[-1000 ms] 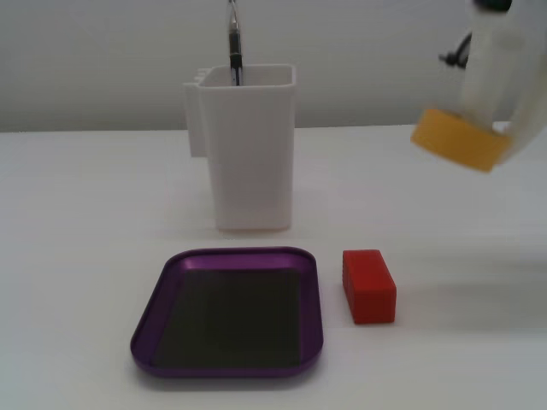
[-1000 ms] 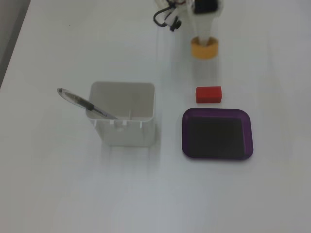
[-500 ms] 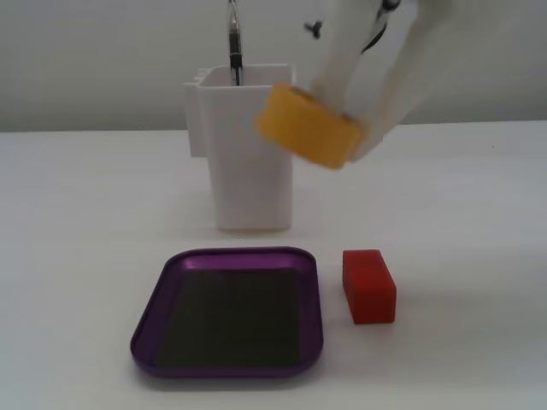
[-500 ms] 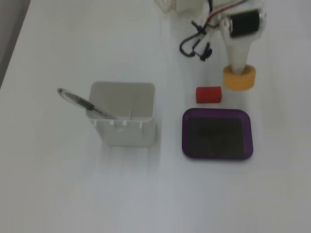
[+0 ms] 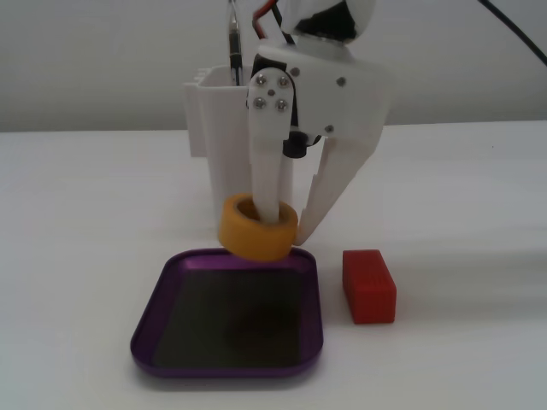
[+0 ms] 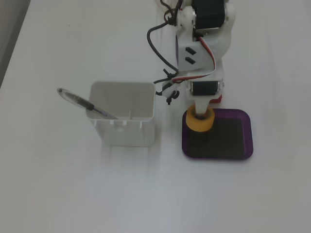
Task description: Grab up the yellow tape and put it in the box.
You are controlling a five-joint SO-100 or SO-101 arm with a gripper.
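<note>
The yellow tape (image 5: 255, 231) is a ring held just above the far edge of the box (image 5: 152, 318), a shallow purple tray with a dark bottom. My gripper (image 5: 288, 225) is shut on the tape, with one white finger down through the ring's hole and the other outside its wall. In the other fixed view the tape (image 6: 200, 122) hangs over the left part of the box (image 6: 247, 141), below the arm. A faint shadow lies on the tray's bottom.
A red block (image 5: 369, 286) lies on the table right of the tray. A tall white container (image 6: 124, 132) with a pen (image 6: 81, 102) in it stands behind the gripper in one fixed view (image 5: 210, 128).
</note>
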